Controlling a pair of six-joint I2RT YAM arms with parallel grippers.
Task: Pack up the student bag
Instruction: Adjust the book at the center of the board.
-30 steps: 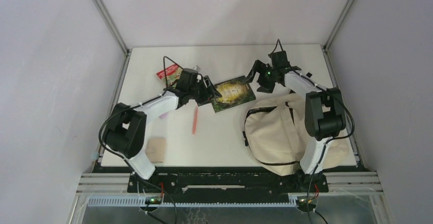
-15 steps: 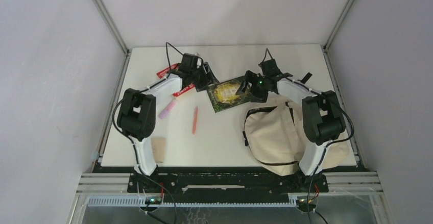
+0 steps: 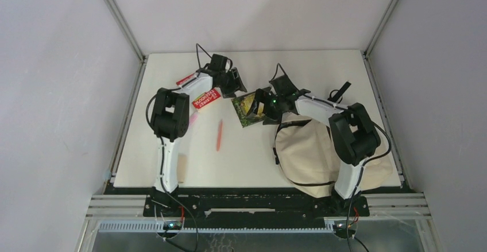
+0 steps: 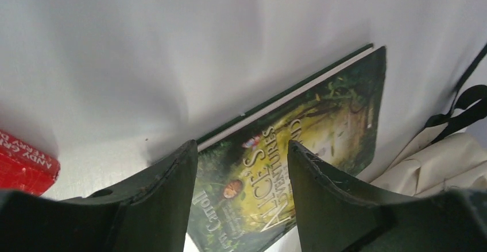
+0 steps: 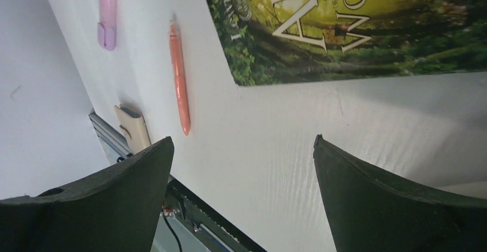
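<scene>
The cream student bag point(image 3: 310, 148) lies at the right of the table, its black-edged mouth facing left; a corner and black strap of the bag point(image 4: 442, 157) show in the left wrist view. A green "Alice's Adventures in Wonderland" book point(image 3: 246, 107) lies flat just left of the bag. My left gripper point(image 3: 235, 85) hovers open at the book's far left corner, and the book point(image 4: 327, 108) shows between and beyond its fingers. My right gripper point(image 3: 259, 104) hangs wide open over the book's right half. In its wrist view the book point(image 5: 356, 22) fills the top and bare table lies between its fingers.
A red book point(image 3: 205, 98) lies under my left forearm, and its far end shows behind the arm. An orange pen point(image 3: 219, 134) lies at mid-table, with a pink highlighter point(image 5: 107, 11) to its left. A beige wallet or small notebook sits near the front edge.
My left arm swung toward the far side, uncovering the red book. My right gripper slid left from the book's far right corner to above it. The book still lies about where it was.
</scene>
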